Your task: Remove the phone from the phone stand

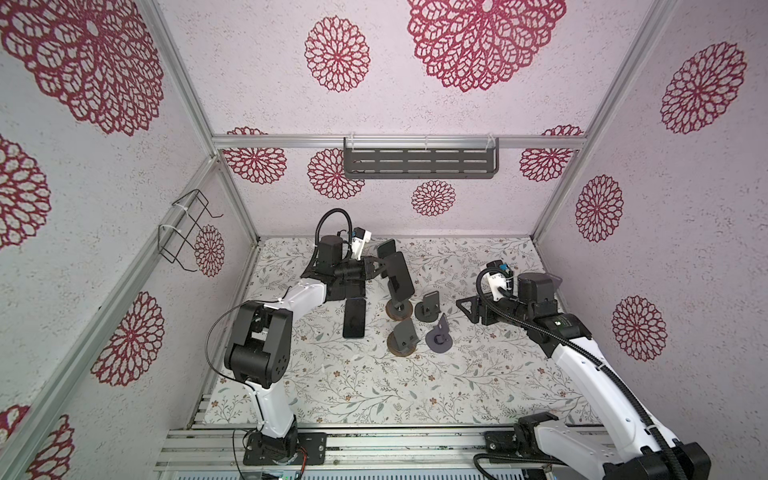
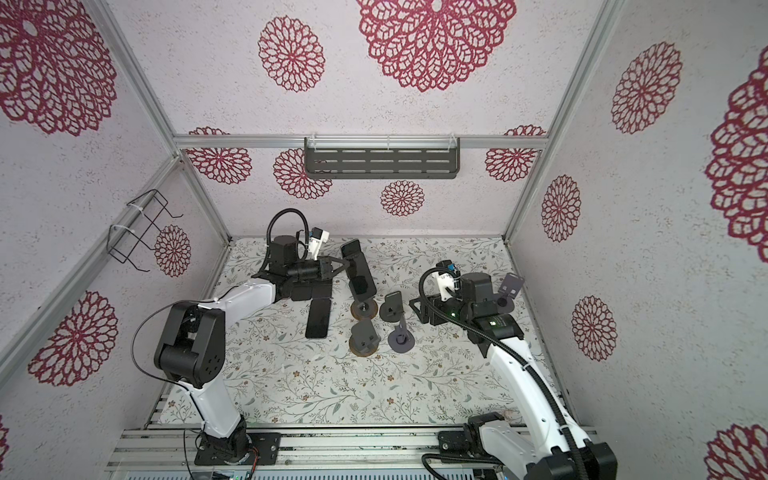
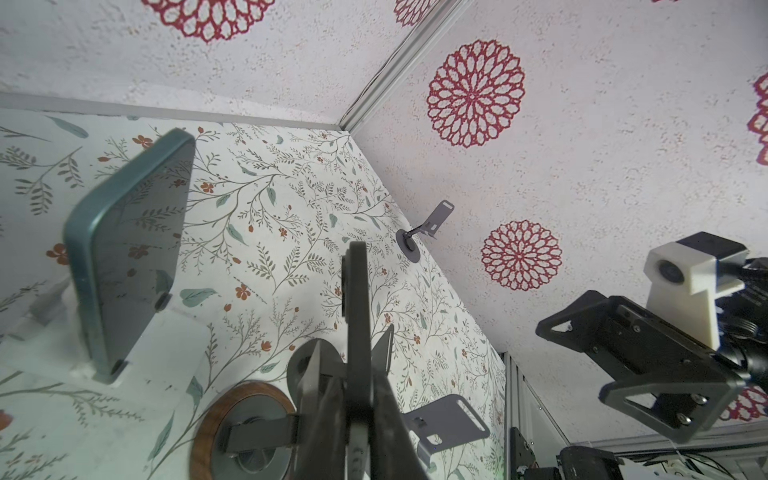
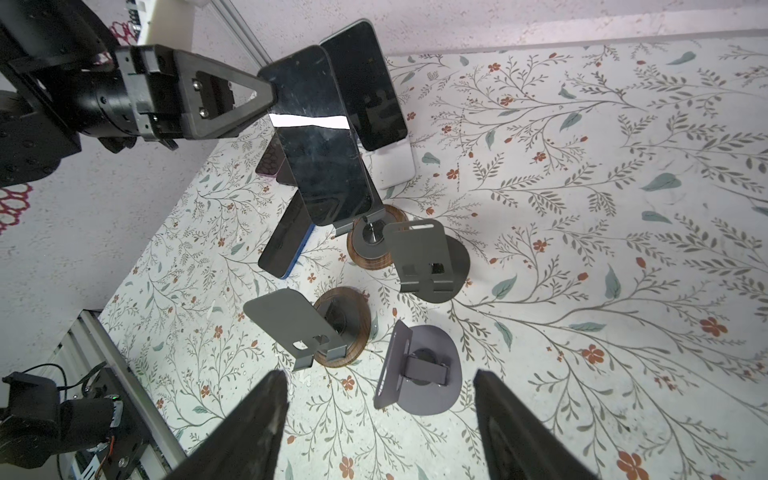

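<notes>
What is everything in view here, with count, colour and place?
black phone: 1, propped on the far wood-based stand, mid-table
teal phone: 1, on the white stand, at the back
blue-edged phone: 1, dark, flat on the table
other flat phones: count unclear, dark, under the left arm
wood-based stands: 2, dark plates; near one empty
grey-based stands: 3, empty; two mid-table, one by right wall
white stand: 1, back
shelf: 1, dark grey, back wall
wire rack: 1, black, left wall
table: 1, floral cover
left tool: 1, black, shut on black phone
right tool: 1, black, open, empty
</notes>
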`<state>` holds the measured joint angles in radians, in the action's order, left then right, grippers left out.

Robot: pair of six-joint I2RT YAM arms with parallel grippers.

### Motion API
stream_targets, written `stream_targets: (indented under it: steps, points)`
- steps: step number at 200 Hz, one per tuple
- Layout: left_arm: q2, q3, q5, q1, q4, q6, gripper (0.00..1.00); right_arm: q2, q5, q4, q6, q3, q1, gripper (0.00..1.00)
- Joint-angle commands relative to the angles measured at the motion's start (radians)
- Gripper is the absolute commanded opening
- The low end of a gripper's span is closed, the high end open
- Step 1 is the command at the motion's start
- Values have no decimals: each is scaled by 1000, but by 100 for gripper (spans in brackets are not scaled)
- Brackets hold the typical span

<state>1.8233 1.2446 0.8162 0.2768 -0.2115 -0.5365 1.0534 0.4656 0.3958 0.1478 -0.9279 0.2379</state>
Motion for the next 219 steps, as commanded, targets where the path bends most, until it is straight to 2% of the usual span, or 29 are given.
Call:
stream_targets:
  steps: [1, 33, 60, 74, 102, 135, 167, 189, 219]
  points:
    - [-105, 49, 32, 2, -19, -13, 6, 24, 72, -44, -23, -63, -5, 73]
    - [-179, 44, 25, 1, 99, 30, 0, 71, 122, -42, -28, -111, -3, 72]
    - [-255, 5, -33, 0, 199, 68, 0, 108, 109, -24, -39, -139, 0, 70]
    - [-299, -41, -27, -4, 212, 64, 0, 123, 99, -18, -38, -153, 0, 70]
    - [-401, -211, -1, -2, 73, -8, 0, 137, 172, -88, 5, -148, 14, 68]
    - [-494, -326, 38, 0, 48, -27, 0, 192, 284, -169, 30, -161, 66, 66]
    - [-539, -399, 98, 1, -23, -64, 0, 289, 331, -138, -31, -222, 144, 63]
    - [-536, -429, 149, 4, -80, -100, 0, 327, 387, -231, 12, -215, 171, 62]
    - [-536, -436, 167, 8, -104, -105, 0, 360, 394, -262, 28, -218, 198, 65]
